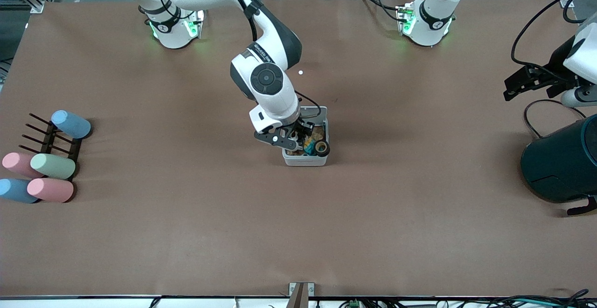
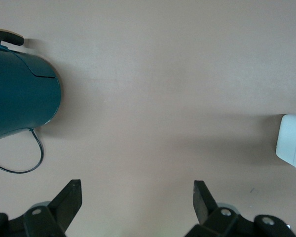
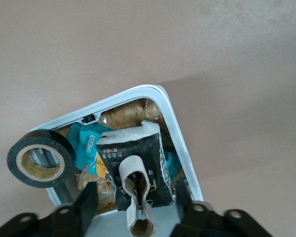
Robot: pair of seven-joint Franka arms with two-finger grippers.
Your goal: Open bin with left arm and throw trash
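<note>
The white-grey bin (image 1: 305,160) stands mid-table with its top open and several wrappers inside; its rim shows in the right wrist view (image 3: 180,143). My right gripper (image 1: 295,139) (image 3: 135,185) is open just over the bin. Its fingers straddle the black snack packet (image 3: 138,158) without touching it, and a crumpled white paper tube lies on the packet. The black tape roll (image 1: 321,148) (image 3: 39,158) rests on the bin's rim. My left gripper (image 1: 512,88) (image 2: 137,182) is open and empty over bare table at the left arm's end. A corner of the bin (image 2: 291,143) shows in its view.
A big dark teal cylinder (image 1: 559,163) (image 2: 19,94) with a black cable stands at the left arm's end, nearer to the front camera than my left gripper. Several pastel cylinders (image 1: 46,177) lie by a dark rack (image 1: 46,137) at the right arm's end.
</note>
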